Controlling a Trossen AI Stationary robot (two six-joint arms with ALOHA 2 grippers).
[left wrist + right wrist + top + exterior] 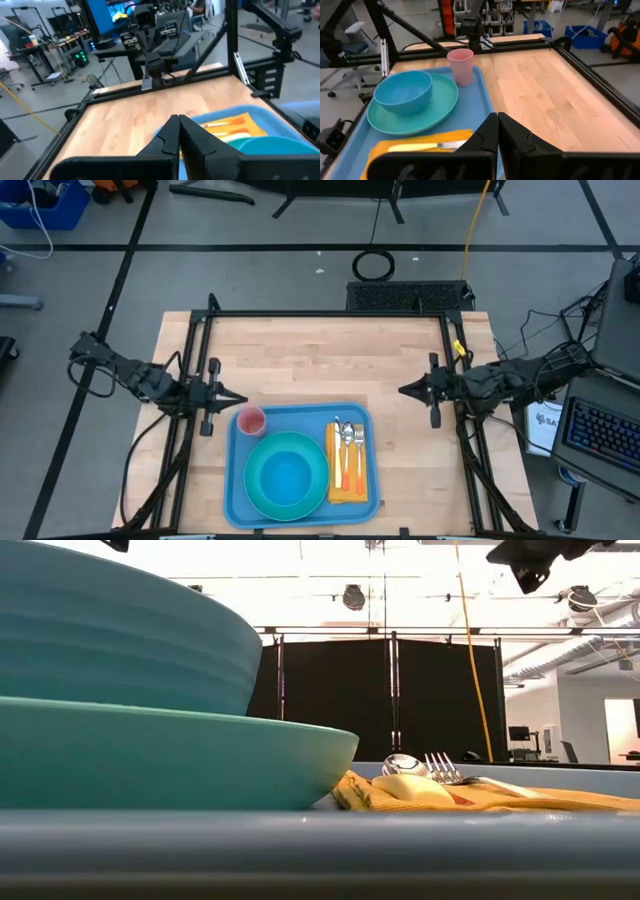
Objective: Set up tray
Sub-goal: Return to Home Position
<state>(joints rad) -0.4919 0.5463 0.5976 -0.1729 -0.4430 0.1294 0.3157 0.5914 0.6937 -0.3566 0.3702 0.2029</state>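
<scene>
- The tray (300,418) lies flat on the table (320,350) between the arms, carrying plate (437,107), bowl (402,92), cup (461,65) and cutlery (347,445).
- It looks like stiff, slick plastic, and loaded; best lifted level by the raised rim at both short sides.
- The left gripper (238,400) hovers by the cup corner, fingers pressed together, holding nothing.
- The right gripper (403,390) is likewise closed and empty, near the opposite corner.

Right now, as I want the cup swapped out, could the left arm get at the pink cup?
Probably yes: the left gripper, shut, sits just beside the pink cup in the corner of the tray, with nothing between them.
</scene>
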